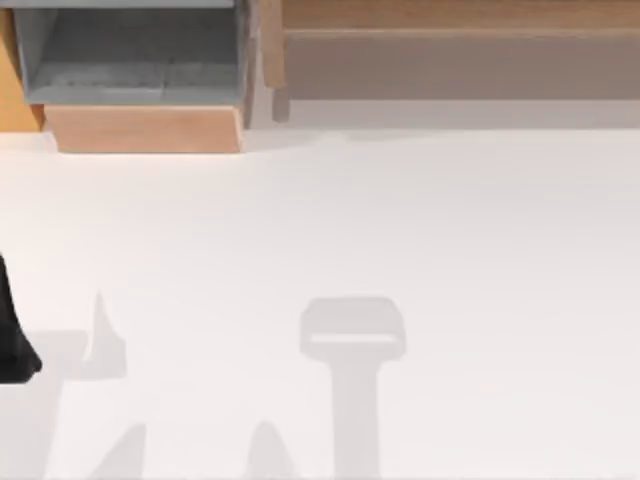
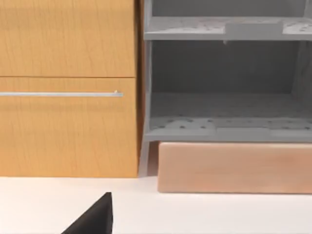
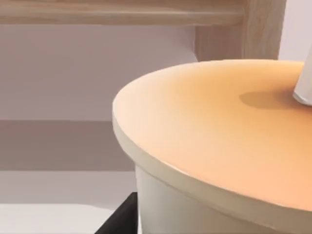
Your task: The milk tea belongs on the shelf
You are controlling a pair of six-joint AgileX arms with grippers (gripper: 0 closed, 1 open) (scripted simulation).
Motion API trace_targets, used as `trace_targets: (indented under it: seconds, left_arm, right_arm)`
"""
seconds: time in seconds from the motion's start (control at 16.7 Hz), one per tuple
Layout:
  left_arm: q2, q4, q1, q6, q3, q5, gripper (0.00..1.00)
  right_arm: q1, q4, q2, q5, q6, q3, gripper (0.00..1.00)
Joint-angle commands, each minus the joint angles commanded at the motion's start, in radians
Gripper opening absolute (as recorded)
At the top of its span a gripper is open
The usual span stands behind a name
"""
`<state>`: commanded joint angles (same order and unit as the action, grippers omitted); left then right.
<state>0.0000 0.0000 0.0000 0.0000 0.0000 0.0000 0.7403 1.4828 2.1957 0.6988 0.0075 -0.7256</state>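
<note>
Left arm (image 1: 12, 340): matte black housing, tapering upward, with a rounded lower end, at the top view's left edge. Left hand (image 2: 95, 217): a plain black wedge with straight edges and a sharp upper corner. Right hand (image 3: 122, 217): a black angular piece, unmarked, smooth surface

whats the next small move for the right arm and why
Probably carry the milk tea toward the grey shelf at the table's far left. The right wrist view has the cup close against its gripper, with a wooden frame behind, so it seems held but not yet at the shelf.
</note>
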Motion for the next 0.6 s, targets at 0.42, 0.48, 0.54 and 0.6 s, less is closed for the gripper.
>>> trace_targets:
  seconds: [0.42,0.48,0.54,0.6]
  left_arm:
    - [0.000,0.000,0.000,0.000,0.000,0.000,1.00]
    - [0.000,0.000,0.000,0.000,0.000,0.000,1.00]
    - [0.000,0.000,0.000,0.000,0.000,0.000,1.00]
    - [0.000,0.000,0.000,0.000,0.000,0.000,1.00]
  right_arm:
    - [0.002,-0.021,-0.023,0.001,0.002,0.003,0.00]
    - [0.002,-0.031,-0.034,0.001,0.002,0.004,0.00]
    - [0.002,-0.038,-0.042,0.001,0.002,0.004,0.00]
    - [0.002,-0.039,-0.044,0.001,0.002,0.004,0.00]
